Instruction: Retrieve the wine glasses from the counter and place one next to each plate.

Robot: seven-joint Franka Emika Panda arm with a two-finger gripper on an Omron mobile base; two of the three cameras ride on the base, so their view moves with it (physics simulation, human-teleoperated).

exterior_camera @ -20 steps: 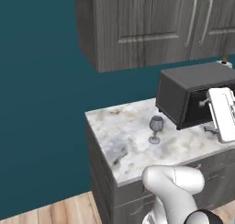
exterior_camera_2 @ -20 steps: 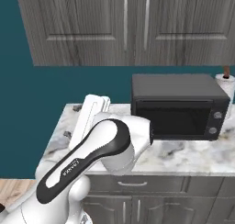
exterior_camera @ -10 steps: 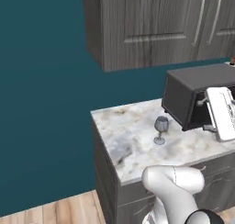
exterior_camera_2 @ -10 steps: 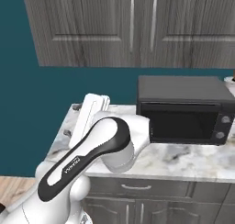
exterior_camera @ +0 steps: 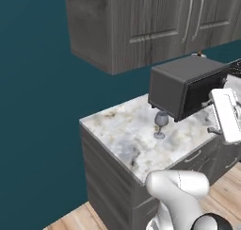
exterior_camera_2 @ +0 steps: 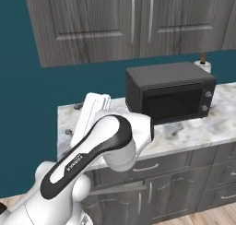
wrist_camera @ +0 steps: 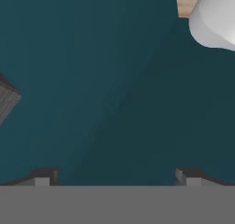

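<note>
The wine glass (exterior_camera: pixel 161 124) stands upright on the counter (exterior_camera: pixel 127 135), just beside the microwave (exterior_camera: pixel 186 85); the gripper (wrist_camera: pixel 114 175), wide open and empty, faces away from it.

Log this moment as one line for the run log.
stage: approaching counter | gripper: open, empty, facing teal wall | wine glass: upright on counter by microwave, untouched | plates: unseen
</note>
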